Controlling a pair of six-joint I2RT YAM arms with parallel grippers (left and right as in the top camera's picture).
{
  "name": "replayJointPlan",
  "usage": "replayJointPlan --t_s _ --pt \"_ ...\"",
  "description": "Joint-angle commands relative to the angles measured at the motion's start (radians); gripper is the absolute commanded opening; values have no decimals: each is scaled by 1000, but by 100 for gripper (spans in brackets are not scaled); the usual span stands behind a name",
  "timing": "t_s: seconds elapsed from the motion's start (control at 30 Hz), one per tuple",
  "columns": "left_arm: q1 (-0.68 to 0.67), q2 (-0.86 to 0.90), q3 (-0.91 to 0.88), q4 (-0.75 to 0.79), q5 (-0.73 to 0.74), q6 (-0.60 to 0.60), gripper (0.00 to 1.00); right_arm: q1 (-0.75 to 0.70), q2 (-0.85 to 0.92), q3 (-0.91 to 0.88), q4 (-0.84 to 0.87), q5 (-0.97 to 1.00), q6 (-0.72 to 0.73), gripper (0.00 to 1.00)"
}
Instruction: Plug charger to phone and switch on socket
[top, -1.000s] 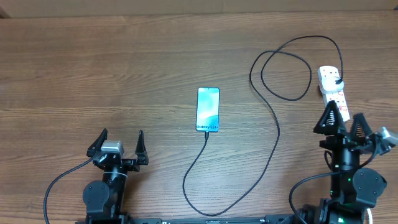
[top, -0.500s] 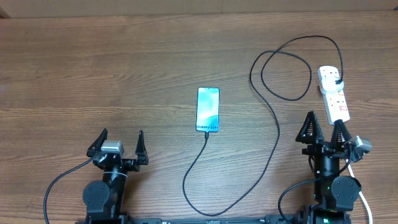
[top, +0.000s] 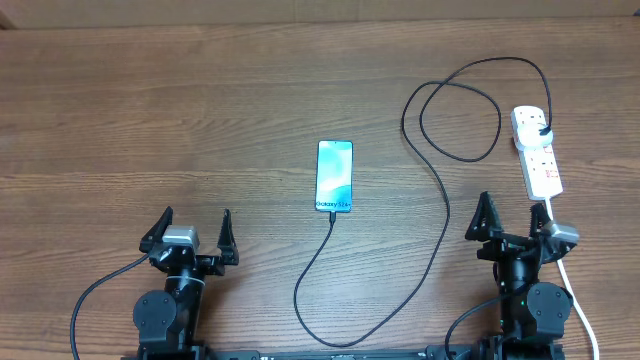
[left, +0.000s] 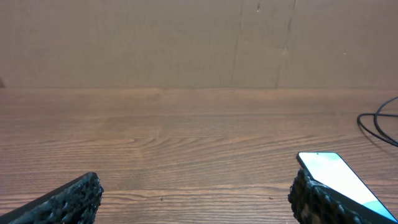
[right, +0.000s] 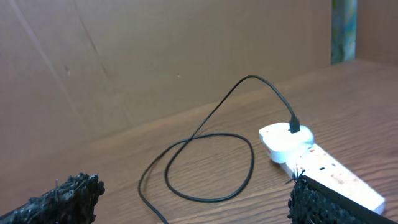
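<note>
Wooden table (top: 150, 100), brown cardboard wall (left: 186, 43) behind. Left gripper (top: 195, 215): far left, near the front edge, fingers spread wide, holding nothing; unmoved since a second ago. Phone (top: 335, 176): flat at table centre, cyan screen lit, dark text at the near short end; in the left wrist view partly hidden behind one finger (left: 317, 199). Charger (top: 445, 215): slim tip meeting the phone's near short edge, cable curving toward the front edge, up the right side, looped once, black plug seated in a white adapter on the far end of the socket. Socket (top: 538, 155): white strip, far right, red-marked switches, thick white cord (top: 572, 290) trailing toward the front edge past the right arm. Right gripper (top: 511, 208): fingers apart, empty, just short of the socket's near end, not touching; a second ago farther forward and right, tips beside the strip, now drawn back and leftward. Phone, charger, socket unshifted.
</note>
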Motion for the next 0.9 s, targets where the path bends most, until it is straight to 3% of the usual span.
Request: replayJointPlan --t_s 0.0,0.37,0.87 --pt "6 -11 -3 -3 1 22 100 8 -12 -11 1 -1 -87 100" --pt "6 -11 -3 -3 1 22 100 51 -12 -11 0 0 -183 100" --pt "6 -11 -3 -3 1 22 100 95 -12 -11 1 -5 -125 100"
